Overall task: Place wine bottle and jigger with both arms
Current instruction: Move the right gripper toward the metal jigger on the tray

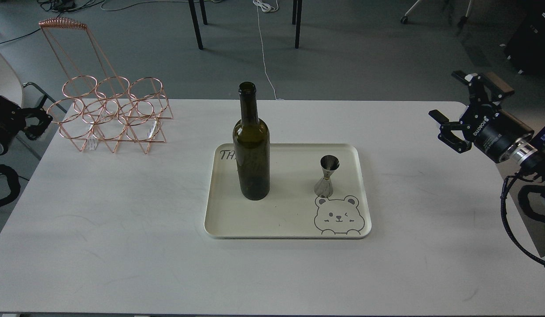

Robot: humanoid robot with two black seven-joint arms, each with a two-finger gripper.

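- The white surface (122, 246) carries everything; the cream tray (281, 220) sits at its middle, slightly toward the near edge.
- A copper wire rack (109, 114) stands at the surface's far left corner, empty and well apart from the tray.
- The wine bottle (251, 154) stands upright on the tray's left half, uncapped.
- The jigger (327, 176) stands upright on the tray's right half, just above the printed bear at the near right corner.
- The right pincer (450, 110) hangs over the right edge of the surface, fingers spread and holding nothing.
- The left pincer (36, 123) sits off the left edge, released.
- Judgement: both items rest on the tray, untouched by either arm, so the placing looks done, or else not yet begun.
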